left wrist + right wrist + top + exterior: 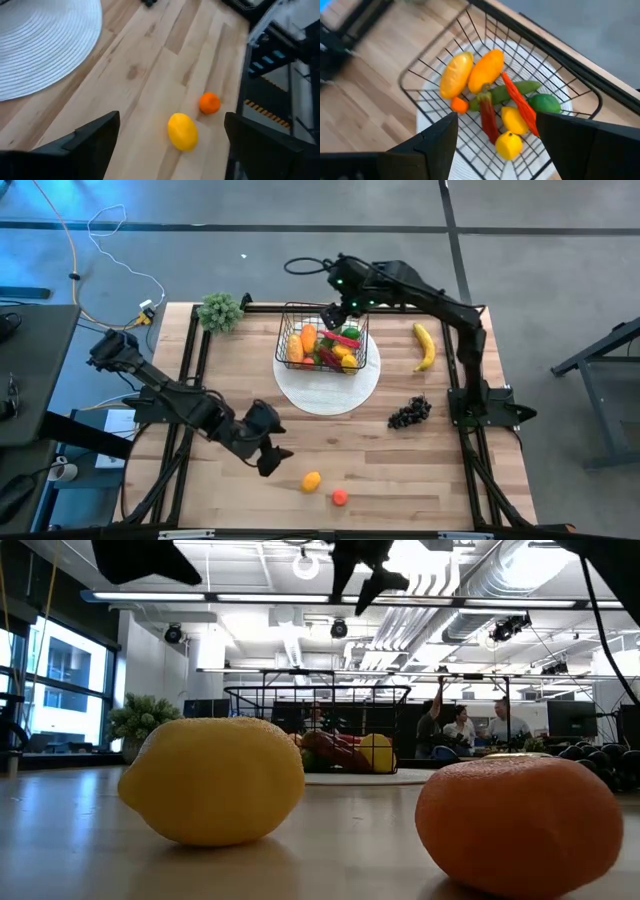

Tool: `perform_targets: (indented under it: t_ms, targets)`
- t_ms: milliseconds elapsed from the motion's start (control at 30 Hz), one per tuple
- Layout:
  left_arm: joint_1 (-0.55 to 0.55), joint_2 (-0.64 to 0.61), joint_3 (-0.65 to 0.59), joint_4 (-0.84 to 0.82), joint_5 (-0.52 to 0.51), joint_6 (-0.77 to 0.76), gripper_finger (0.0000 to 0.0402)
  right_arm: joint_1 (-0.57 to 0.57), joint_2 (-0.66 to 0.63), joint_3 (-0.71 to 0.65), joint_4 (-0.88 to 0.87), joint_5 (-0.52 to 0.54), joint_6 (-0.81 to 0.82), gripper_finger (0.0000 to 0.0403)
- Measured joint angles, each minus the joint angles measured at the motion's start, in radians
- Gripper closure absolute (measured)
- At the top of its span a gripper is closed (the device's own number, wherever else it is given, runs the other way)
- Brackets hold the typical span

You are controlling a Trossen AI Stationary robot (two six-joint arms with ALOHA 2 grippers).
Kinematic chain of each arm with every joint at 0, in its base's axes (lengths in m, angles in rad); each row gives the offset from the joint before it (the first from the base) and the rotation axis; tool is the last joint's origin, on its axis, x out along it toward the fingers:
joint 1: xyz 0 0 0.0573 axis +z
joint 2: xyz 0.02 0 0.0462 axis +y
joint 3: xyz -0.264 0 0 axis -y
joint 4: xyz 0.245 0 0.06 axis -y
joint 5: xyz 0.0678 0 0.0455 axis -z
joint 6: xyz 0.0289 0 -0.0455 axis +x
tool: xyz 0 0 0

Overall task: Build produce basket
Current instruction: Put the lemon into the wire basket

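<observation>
The black wire basket (322, 340) stands on a round white plate (345, 392) at the far middle of the table. In it lie produce pieces: an orange mango (486, 68), a yellow fruit (455, 75), red chillies (518, 102), a green cucumber (512, 90) and lemons (508, 144). My right gripper (497, 120) hangs open above the basket, holding nothing. My left gripper (270, 455) is open near the front, slanting down toward a lemon (182, 131) and a small orange fruit (209, 102), which rest on the table beyond its fingertips.
A yellow banana (425, 345) lies at the far right, and dark grapes (409, 413) lie right of the plate. A green plant (220, 311) stands at the far left corner. Black frame rails (465, 380) run along the table's sides. People sit in the room behind the table (460, 725).
</observation>
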Motion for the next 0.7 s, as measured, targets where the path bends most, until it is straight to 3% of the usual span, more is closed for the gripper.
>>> perform_targets:
  t_ms: [467,700]
  targets:
    - [-0.063,0.227,0.000,0.220,-0.047,-0.075,0.0053,0.108,-0.055,0.001,-0.032,0.045,0.006,0.0155]
    - [-0.089,0.314,0.000,0.271,-0.055,-0.126,0.0053,0.148,-0.055,0.000,-0.036,0.118,0.031,0.0155]
